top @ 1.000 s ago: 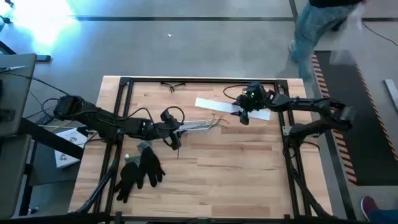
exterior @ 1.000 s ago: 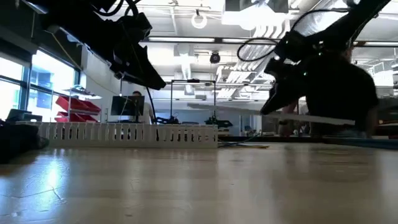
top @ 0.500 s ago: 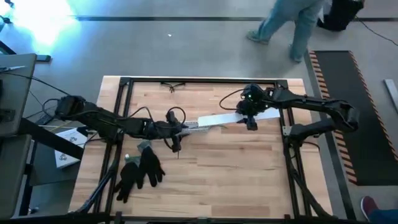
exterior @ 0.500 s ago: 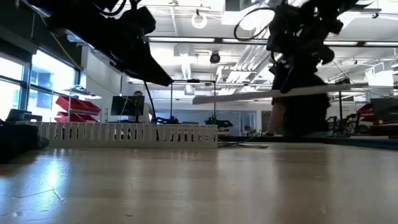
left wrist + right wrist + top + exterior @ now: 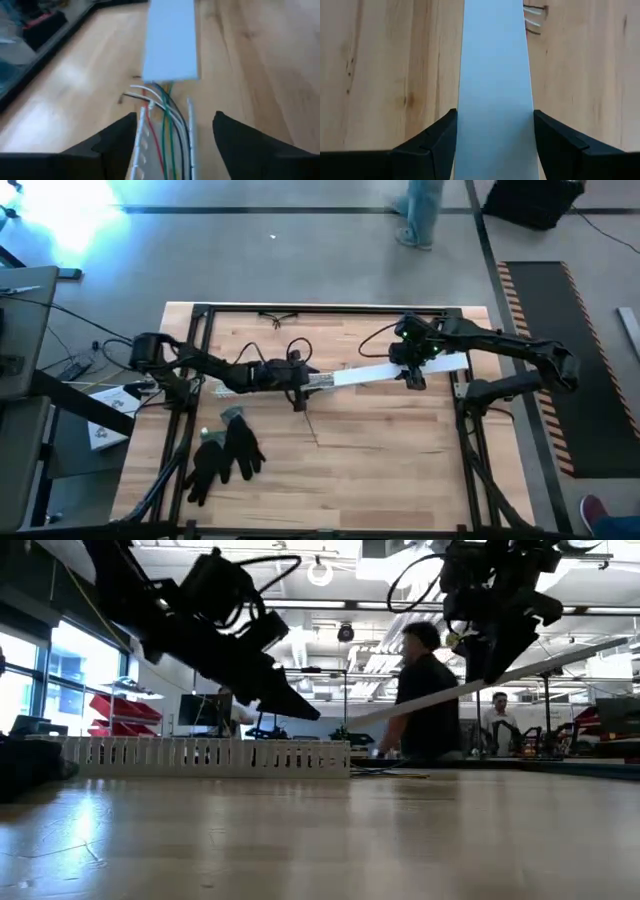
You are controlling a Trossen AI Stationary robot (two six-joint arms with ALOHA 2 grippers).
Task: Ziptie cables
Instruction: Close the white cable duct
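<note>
1. Right gripper (image 5: 412,370), far right of the table: fingers closed on the edges of a long white cover strip (image 5: 385,372), held raised and tilted.
2. Left gripper (image 5: 172,142), mid-table: fingers spread apart, gripping nothing, straddling the slotted channel (image 5: 141,145).
3. Cables (image 5: 162,117): lying in the channel between the left fingers, running under the strip's end.
4. Risk: lowered askew, the strip may pinch or dislodge the wires.
5. The left wrist view shows the wires most clearly; the low view alone shows the strip's tilt (image 5: 560,652).
</note>
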